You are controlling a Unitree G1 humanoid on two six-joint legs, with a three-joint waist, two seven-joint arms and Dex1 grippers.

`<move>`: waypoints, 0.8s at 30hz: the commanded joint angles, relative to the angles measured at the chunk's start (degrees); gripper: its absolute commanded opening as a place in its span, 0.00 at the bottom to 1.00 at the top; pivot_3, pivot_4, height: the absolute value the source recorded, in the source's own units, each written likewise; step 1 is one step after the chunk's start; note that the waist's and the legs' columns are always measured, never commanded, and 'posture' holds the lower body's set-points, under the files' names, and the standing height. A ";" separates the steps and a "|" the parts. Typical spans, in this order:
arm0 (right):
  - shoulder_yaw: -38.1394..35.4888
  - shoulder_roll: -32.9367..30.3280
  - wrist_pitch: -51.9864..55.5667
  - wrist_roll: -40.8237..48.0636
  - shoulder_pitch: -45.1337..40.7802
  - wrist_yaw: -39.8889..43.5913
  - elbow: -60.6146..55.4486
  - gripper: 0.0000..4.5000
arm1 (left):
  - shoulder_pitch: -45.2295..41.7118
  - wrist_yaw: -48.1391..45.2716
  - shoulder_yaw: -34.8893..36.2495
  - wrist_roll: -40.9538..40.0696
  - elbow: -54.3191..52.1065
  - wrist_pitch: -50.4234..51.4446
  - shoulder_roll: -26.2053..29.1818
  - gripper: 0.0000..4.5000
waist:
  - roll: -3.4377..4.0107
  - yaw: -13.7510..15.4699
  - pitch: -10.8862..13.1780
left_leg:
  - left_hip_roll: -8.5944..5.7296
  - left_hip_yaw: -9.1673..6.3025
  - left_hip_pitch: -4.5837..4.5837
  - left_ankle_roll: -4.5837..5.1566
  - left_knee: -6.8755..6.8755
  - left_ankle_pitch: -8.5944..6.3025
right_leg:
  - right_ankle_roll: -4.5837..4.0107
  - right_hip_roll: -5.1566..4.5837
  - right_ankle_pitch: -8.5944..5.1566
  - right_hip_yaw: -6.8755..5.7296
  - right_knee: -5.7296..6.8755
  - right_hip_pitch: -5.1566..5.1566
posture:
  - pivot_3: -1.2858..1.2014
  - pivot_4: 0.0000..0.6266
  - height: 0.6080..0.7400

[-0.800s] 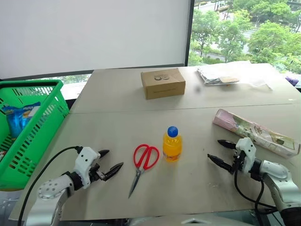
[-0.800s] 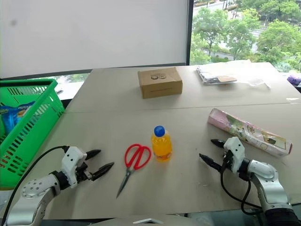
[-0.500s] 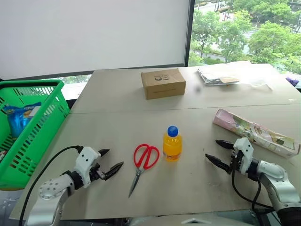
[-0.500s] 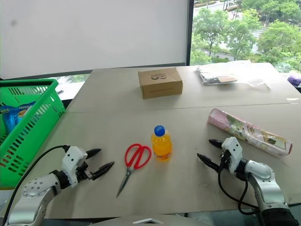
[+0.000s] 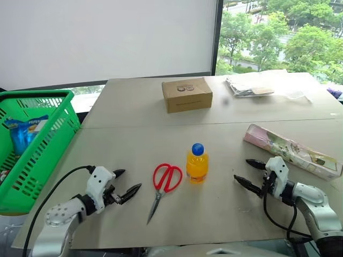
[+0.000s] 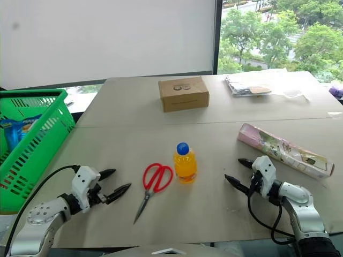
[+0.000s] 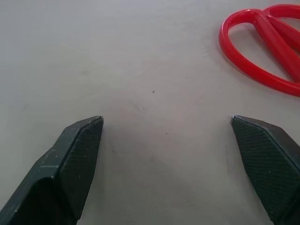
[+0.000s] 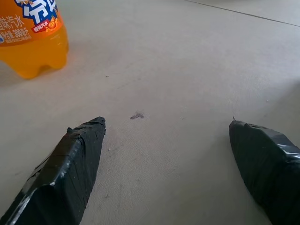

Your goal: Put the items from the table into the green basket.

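Observation:
On the table (image 5: 134, 144) lie red-handled scissors (image 5: 163, 182), and an orange-drink bottle (image 5: 196, 164) with a blue cap stands just right of them. A brown cardboard box (image 5: 187, 95) sits farther back, and a long pink packet (image 5: 292, 151) lies at the right. The green basket (image 5: 43, 155) stands off the table's left edge. My left gripper (image 5: 128, 180) is open and empty, low over the table left of the scissors (image 7: 251, 75). To the right of the bottle (image 8: 33, 42), my right gripper (image 5: 242, 169) is open too, holding nothing.
A blue packet (image 5: 24, 131) lies inside the basket. Clear plastic bags (image 5: 252, 85) rest at the table's back right corner. A seam crosses the tabletop behind the bottle. Both arms hang over the table's front edge.

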 commanded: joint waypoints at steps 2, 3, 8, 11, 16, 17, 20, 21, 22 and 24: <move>-0.93 -0.01 0.23 3.37 0.61 1.99 -4.34 1.00 | -1.81 1.19 0.50 -0.68 -2.66 1.00 -0.49 1.00 | -0.01 0.10 0.03 | 0.00 0.00 -0.01 0.00 0.00 0.00 | 0.00 0.00 0.00 0.00 -0.01 -0.01 | 0.50 0.00 1.00; -1.29 -0.07 1.16 5.72 0.96 3.47 -6.19 1.00 | -2.37 1.44 0.05 -0.95 -3.54 1.77 -0.79 1.00 | -0.02 0.18 0.08 | 0.00 0.00 -0.02 0.00 0.00 0.00 | 0.00 0.00 0.00 0.00 -0.01 -0.01 | 0.50 0.00 1.00; -2.31 -2.92 5.17 11.04 1.30 6.95 -13.52 1.00 | -5.16 4.95 -2.06 -1.04 -8.17 7.26 -2.99 1.00 | -0.09 0.50 0.30 | -0.01 0.01 -0.10 0.02 0.01 0.00 | 0.13 -0.01 0.08 0.00 -0.05 -0.06 | 0.49 0.00 1.00; -4.23 -4.56 8.77 15.92 0.04 7.27 -18.36 1.00 | -6.65 5.45 -2.77 -1.65 -10.08 9.58 -3.75 1.00 | -0.19 0.37 0.38 | 0.00 0.01 -0.11 0.02 -0.01 -0.01 | 0.15 -0.01 0.08 0.00 -0.07 -0.07 | 0.49 0.00 1.00; -4.82 -7.67 10.94 18.45 -1.33 10.04 -21.70 1.00 | -8.67 4.77 -5.14 -0.33 -8.95 11.35 -2.96 1.00 | -0.25 -0.08 0.51 | 0.00 0.02 -0.15 0.02 -0.04 -0.01 | 0.15 0.01 0.09 0.00 -0.07 -0.08 | 0.48 0.00 1.00; -4.68 -8.51 11.35 18.52 -1.49 10.69 -22.33 1.00 | -9.14 4.66 -5.94 -0.16 -9.10 12.07 -2.81 1.00 | -0.28 -0.16 0.55 | 0.00 0.02 -0.15 0.03 -0.04 -0.01 | 0.15 0.01 0.09 0.00 -0.09 -0.08 | 0.48 0.00 1.00; -4.11 -10.56 11.96 18.23 -1.54 12.32 -24.02 1.00 | -10.37 5.11 -8.55 1.88 -9.21 12.59 -2.66 1.00 | -0.32 -0.20 0.68 | -0.01 0.03 -0.20 0.05 -0.03 -0.02 | 0.12 0.00 0.11 0.00 -0.12 -0.09 | 0.48 0.00 1.00; -3.99 -11.08 12.12 18.12 -1.28 12.71 -24.59 1.00 | -10.79 5.49 -9.30 2.21 -9.35 13.03 -2.97 1.00 | -0.31 -0.21 0.71 | -0.01 0.03 -0.21 0.05 -0.03 -0.02 | 0.11 -0.01 0.12 0.00 -0.13 -0.09 | 0.48 0.00 1.00; -3.94 -11.46 11.68 17.79 -0.86 13.14 -25.11 1.00 | -11.12 5.79 -10.06 2.51 -9.56 13.73 -3.17 1.00 | -0.30 -0.22 0.72 | -0.01 0.04 -0.21 0.06 -0.03 -0.03 | 0.09 -0.01 0.13 0.00 -0.14 -0.09 | 0.48 0.00 1.00; -3.71 -12.76 12.03 18.37 0.35 14.99 -26.22 1.00 | -11.39 5.62 -12.12 3.74 -9.77 14.21 -2.77 1.00 | -0.32 -0.25 0.73 | 0.00 0.03 -0.22 0.06 -0.03 -0.03 | 0.10 -0.01 0.13 -0.01 -0.14 -0.10 | 0.47 0.00 1.00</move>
